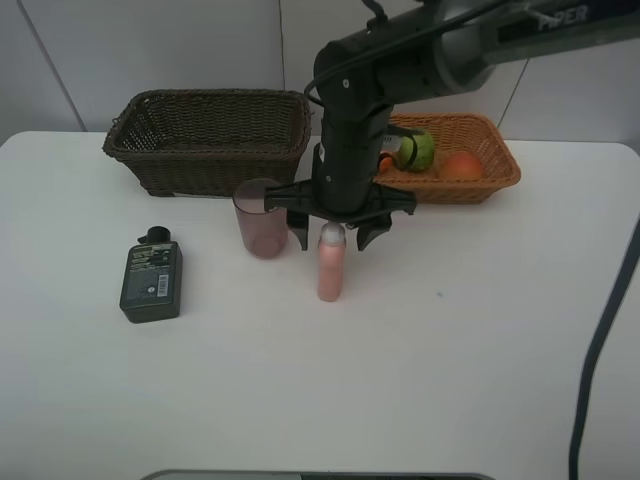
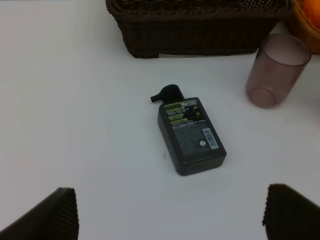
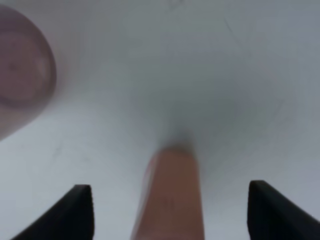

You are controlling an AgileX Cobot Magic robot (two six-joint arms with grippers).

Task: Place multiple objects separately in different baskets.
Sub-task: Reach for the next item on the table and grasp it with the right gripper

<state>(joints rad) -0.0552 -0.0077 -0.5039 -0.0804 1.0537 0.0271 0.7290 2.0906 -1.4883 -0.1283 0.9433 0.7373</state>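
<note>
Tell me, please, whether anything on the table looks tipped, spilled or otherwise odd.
Only the dark green flask: it lies flat on its back, slightly skewed, while the pink bottle and cup stand upright. Nothing looks spilled or damaged.

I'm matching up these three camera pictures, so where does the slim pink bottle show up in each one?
Exterior high: the pink bottle stands mid-table, just right of the cup.
Left wrist: not in it.
Right wrist: the pink bottle fills the near foreground, blurred.
Shared landmark: the cup, visible in all three views.
</note>
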